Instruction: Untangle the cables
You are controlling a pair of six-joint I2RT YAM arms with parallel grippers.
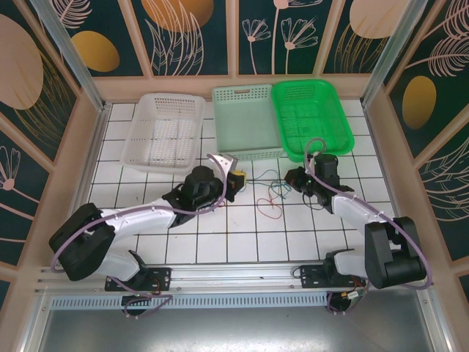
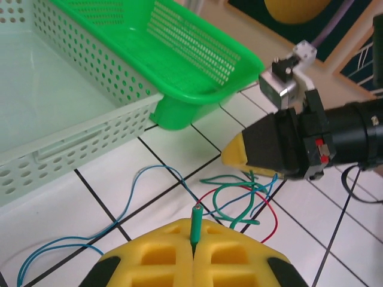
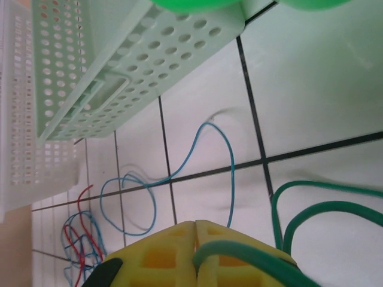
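My left gripper point(image 2: 192, 242) pinches the green cable point(image 2: 195, 222) at its end, right gripper point(image 2: 232, 156) clamps its loop; pulling apart slowly should free the tangle.

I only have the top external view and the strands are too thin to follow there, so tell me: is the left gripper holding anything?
Observer: Yes, the left gripper is shut on a green cable tip that pokes up between its pads.
Operator: And the right one?
Observer: The right gripper is shut on the green cable, which curls away from its tip.
Operator: Where's the blue one?
Observer: The blue cable loops over the tiles near the pale green basket.
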